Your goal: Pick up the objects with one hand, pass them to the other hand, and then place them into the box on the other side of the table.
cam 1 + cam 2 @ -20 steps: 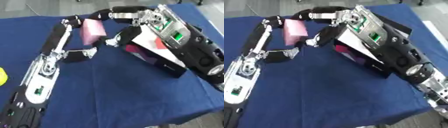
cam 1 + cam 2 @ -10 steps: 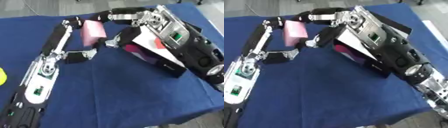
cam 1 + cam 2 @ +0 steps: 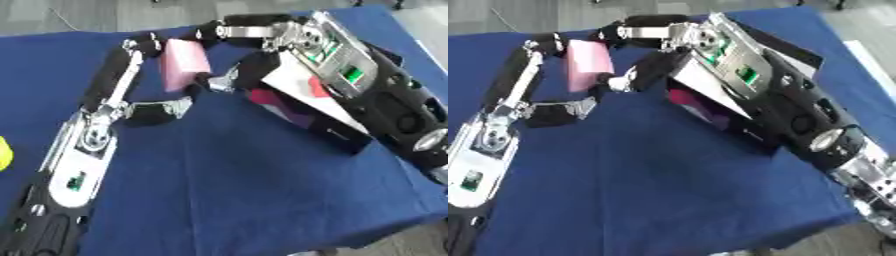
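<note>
Above the blue-cloth table (image 3: pixel 227 190), both the left hand (image 3: pixel 144 107) and right hand (image 3: pixel 223 77) curl round the pale pink rectangular block (image 3: pixel 184 62), just beside the black open box (image 3: pixel 315 117).

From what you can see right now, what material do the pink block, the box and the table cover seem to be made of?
The pink block looks like matte foam or sponge: flat colour, no shine, soft edges, though this is a guess. The box seems to be thin cardboard, with a white flap and dark printed sides. The table cover looks like blue woven cloth: dull and slightly uneven.
</note>
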